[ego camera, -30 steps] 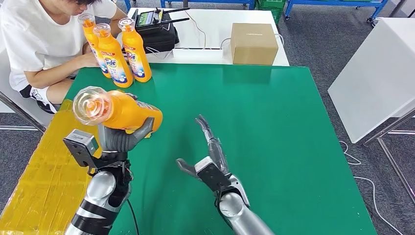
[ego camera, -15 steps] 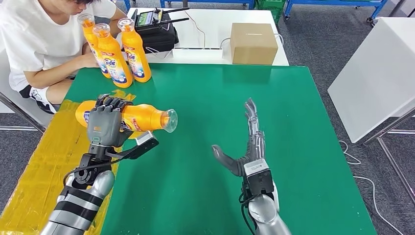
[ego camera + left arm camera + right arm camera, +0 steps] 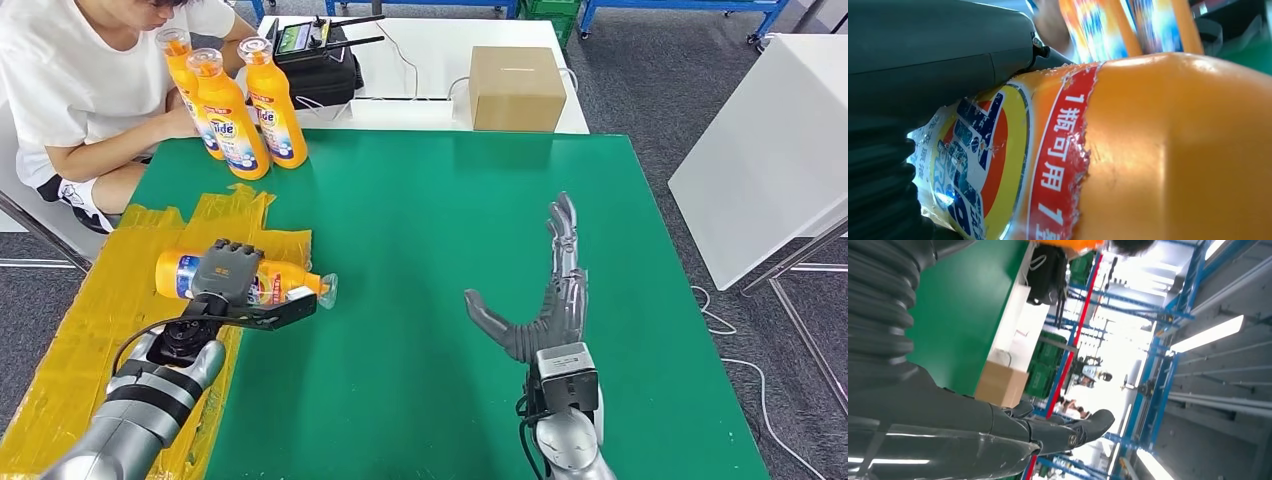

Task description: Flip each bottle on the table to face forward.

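An orange detergent bottle (image 3: pixel 283 278) is held sideways above the left of the green table (image 3: pixel 450 230), cap pointing right. My left hand (image 3: pixel 225 272) grips it from above around the middle. The left wrist view shows the bottle's orange body and its red and blue label (image 3: pixel 998 170) close up, under the grey thumb (image 3: pixel 938 45). Three more orange bottles (image 3: pixel 240 105) stand upright at the table's far left corner. My right hand (image 3: pixel 545 300) is raised over the table's right half, fingers spread and pointing away, holding nothing.
A person in a white shirt (image 3: pixel 80 70) sits at the far left by the upright bottles. Yellow plastic sheeting (image 3: pixel 110 310) covers the table's left edge. A cardboard box (image 3: pixel 518 88) and a black bag (image 3: pixel 325 65) sit on the white table behind.
My left hand has turned the bottle from cap-toward-me to lying sideways and lowered it toward the table. My right hand has moved right and farther out, fingers staying spread.
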### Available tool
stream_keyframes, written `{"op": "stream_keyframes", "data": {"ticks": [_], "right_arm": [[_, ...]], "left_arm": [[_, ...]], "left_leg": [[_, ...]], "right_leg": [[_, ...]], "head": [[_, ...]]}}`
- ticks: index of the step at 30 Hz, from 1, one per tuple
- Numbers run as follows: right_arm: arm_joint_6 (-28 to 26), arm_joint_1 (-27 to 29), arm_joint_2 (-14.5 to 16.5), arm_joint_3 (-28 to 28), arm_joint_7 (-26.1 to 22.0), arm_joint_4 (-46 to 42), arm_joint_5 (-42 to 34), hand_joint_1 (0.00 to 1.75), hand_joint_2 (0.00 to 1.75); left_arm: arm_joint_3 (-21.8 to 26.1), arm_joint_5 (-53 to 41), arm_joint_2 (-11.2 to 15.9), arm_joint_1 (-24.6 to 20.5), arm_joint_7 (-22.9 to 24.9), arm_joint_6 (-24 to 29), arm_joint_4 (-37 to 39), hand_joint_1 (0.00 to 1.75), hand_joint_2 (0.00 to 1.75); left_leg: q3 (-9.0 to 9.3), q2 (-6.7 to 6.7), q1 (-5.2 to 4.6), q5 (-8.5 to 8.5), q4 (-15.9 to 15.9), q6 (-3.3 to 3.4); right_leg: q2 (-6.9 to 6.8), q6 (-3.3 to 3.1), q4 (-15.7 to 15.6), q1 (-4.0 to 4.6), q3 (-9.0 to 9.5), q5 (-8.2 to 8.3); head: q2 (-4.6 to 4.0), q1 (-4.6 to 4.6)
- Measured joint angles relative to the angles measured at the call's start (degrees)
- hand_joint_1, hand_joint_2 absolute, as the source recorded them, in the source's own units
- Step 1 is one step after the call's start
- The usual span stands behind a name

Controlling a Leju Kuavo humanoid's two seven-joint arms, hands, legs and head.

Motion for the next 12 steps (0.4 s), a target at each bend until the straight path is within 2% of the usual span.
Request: {"op": "stream_keyframes", "data": {"ticks": [3,4,7,8,12], "right_arm": [[0.4,0.0,0.0,-0.5,0.3,-0.9,0.1,0.0,1.75],[0.5,-0.1,0.0,-0.5,0.4,-1.0,0.1,0.0,1.75],[0.5,-0.2,0.0,-0.6,0.7,-1.2,0.2,0.0,1.75],[0.5,-0.3,0.0,-0.6,0.8,-1.2,0.3,0.0,1.75],[0.6,-0.3,0.0,-0.6,1.2,-1.2,1.0,0.0,1.75]], "left_arm": [[-0.9,0.8,0.0,-3.2,0.0,-3.0,6.2,1.75,1.75],[-1.2,1.2,-0.1,-4.3,0.0,-3.7,8.0,1.41,1.75],[-1.6,2.4,-0.4,-7.0,0.5,-3.8,13.1,0.1,0.44],[-1.7,2.9,-0.6,-7.7,1.3,-2.9,14.5,0.0,0.0],[-1.6,4.1,-1.3,-8.5,4.9,2.1,17.6,0.0,0.0]], "left_leg": [[-0.01,-0.07,0.0,0.0,0.0,0.0],[0.01,-0.08,-0.01,0.0,0.0,0.0],[0.15,-0.1,-0.02,0.0,0.0,0.0],[0.21,-0.1,-0.02,0.0,0.0,0.0],[0.36,-0.11,-0.01,0.02,0.0,0.0]], "right_leg": [[-0.06,0.0,0.0,-0.01,0.07,0.0],[-0.06,0.0,0.0,-0.01,0.12,-0.01],[-0.08,0.0,0.0,-0.02,0.26,-0.01],[-0.08,0.0,0.0,-0.02,0.32,-0.01],[-0.09,-0.01,0.0,-0.01,0.44,-0.01]], "head": [[0.0,0.01],[0.0,0.0],[0.0,0.01],[0.0,0.01],[0.0,0.0]]}}
